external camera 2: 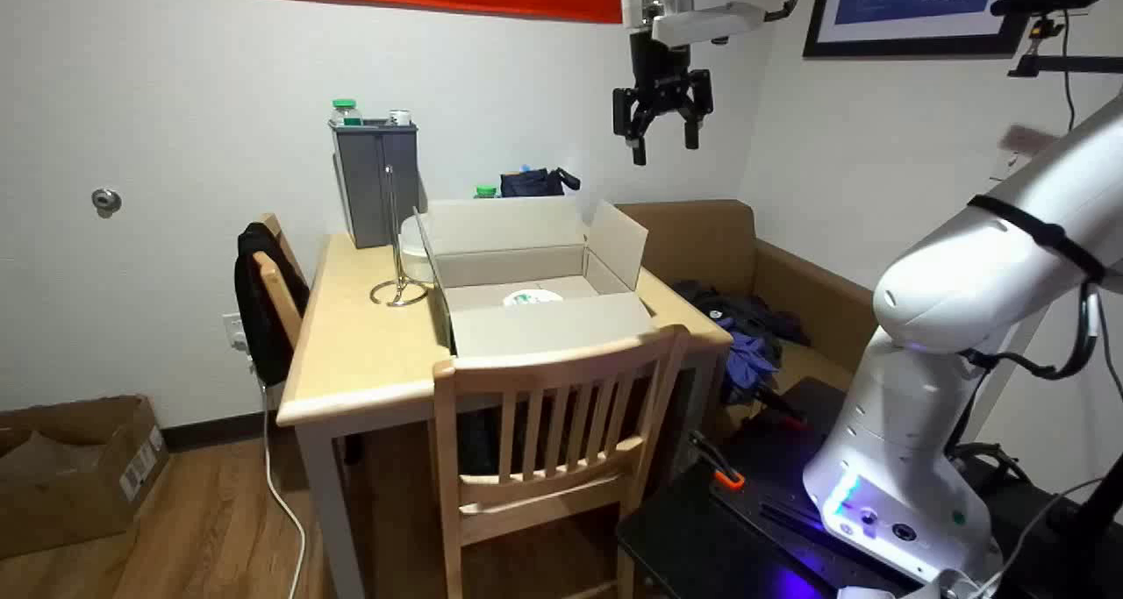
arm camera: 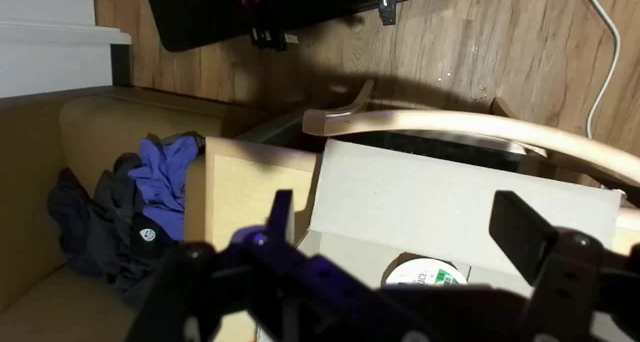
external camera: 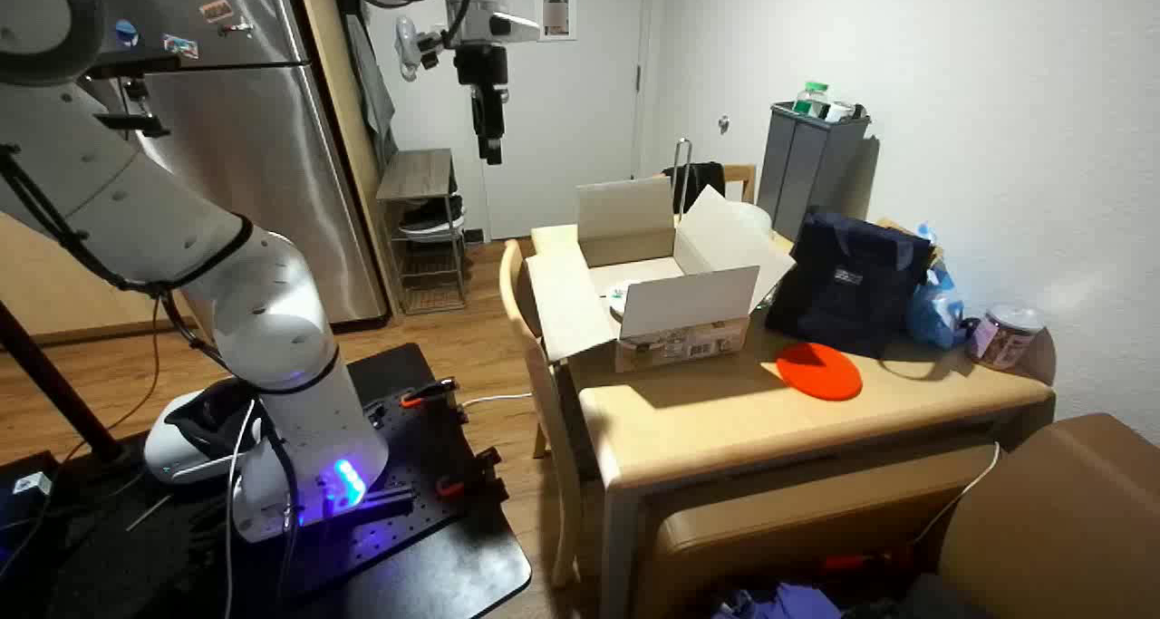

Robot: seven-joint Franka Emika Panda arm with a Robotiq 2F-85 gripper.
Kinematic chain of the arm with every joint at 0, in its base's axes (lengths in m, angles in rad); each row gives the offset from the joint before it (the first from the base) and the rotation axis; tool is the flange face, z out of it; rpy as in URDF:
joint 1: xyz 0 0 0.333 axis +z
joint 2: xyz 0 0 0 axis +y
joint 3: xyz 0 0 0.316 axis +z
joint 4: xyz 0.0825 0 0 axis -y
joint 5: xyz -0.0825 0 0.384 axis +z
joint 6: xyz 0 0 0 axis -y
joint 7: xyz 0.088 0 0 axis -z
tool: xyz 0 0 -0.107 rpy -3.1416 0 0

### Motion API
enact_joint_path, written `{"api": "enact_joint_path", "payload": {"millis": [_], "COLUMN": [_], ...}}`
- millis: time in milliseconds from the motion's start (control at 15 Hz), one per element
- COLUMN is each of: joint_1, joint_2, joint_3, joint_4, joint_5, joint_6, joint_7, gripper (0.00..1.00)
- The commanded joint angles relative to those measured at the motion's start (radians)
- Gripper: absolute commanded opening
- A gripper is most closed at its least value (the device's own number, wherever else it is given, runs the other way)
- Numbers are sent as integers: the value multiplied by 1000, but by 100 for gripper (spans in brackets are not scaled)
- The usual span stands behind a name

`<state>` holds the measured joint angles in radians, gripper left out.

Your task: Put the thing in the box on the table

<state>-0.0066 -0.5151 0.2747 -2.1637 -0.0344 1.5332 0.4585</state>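
Note:
The white cardboard box (external camera: 691,302) stands with its flaps open on the light wooden table (external camera: 725,420). The box (external camera 2: 553,325) and table (external camera 2: 355,345) show in both exterior views. A round white thing (external camera 2: 532,297) with green print lies inside the box. It shows partly in the wrist view (arm camera: 425,272), where part of a printed word reads "RICE" and the gripper's body hides its lower part. My gripper (external camera 2: 665,147) is open and empty, high above the table area. In the wrist view the gripper's fingers (arm camera: 393,217) are wide apart, with the box flap below them.
A wooden chair (external camera 2: 561,362) stands against the table beside the box. A dark bag (external camera: 843,279), a red disc (external camera: 818,372) and a jar (external camera: 1004,336) are on the table. A metal stand (external camera 2: 396,266) rises beside the box. A brown sofa (external camera 2: 702,239) borders the table.

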Motion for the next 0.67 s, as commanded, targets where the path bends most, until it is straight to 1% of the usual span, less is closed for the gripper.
{"api": "enact_joint_path", "payload": {"millis": [0,200,600], "joint_1": [22,27,36], "joint_2": [4,56,211], "joint_3": [-16,-19,-44], "joint_4": [2,14,33], "joint_5": [-8,9,40], "joint_6": [-2,57,233], "joint_7": [8,10,-10], "gripper": [100,100,100]}}
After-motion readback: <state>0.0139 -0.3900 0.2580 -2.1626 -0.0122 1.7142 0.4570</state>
